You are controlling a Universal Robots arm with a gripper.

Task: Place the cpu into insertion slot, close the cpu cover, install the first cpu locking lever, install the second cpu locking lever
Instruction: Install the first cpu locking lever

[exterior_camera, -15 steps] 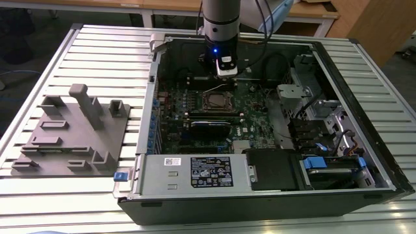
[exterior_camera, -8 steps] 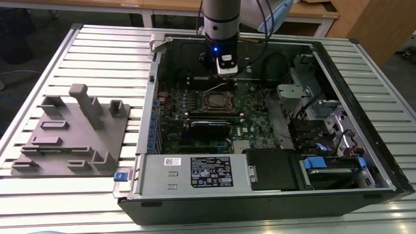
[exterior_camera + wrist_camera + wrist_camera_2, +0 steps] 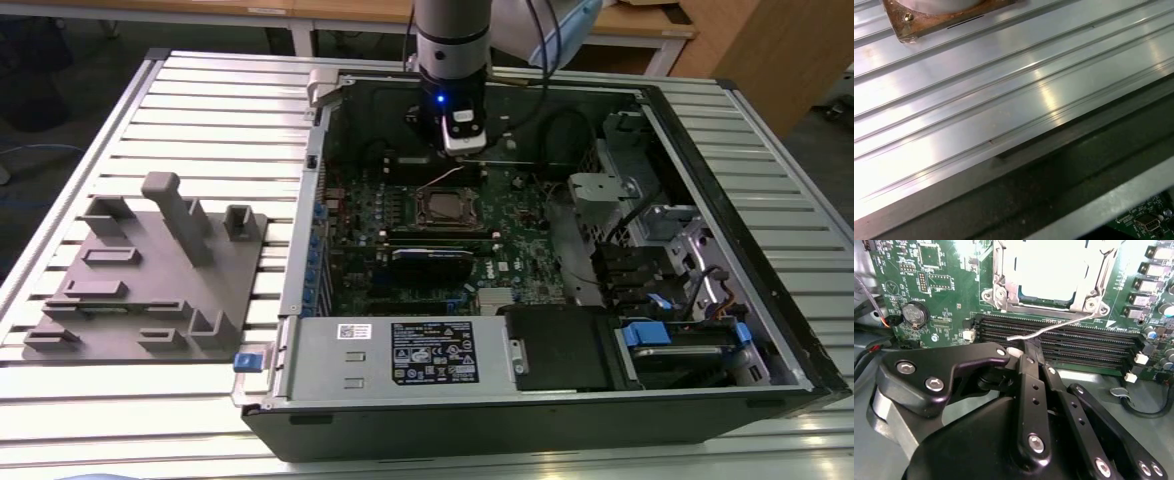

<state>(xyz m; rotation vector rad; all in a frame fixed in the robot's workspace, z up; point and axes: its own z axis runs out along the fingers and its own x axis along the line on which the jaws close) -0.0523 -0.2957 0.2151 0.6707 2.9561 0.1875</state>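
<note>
The insertion slot sits in the middle of the green motherboard inside the open computer case. In the second wrist view the cpu lies in the slot, its bright metal top showing through the cpu cover, which is folded down flat over it. A thin silvery locking lever runs from the socket's corner out over the black memory slots. My gripper is shut, its black fingertips right at the lever's free end; whether they pinch it I cannot tell. In the exterior view the gripper hangs just behind the socket.
The case lies open on a slatted aluminium table. A grey fixture block rests at the exterior view's left. A power supply lines the near wall, with drive bays and cables at the exterior view's right. Memory slots lie under the lever.
</note>
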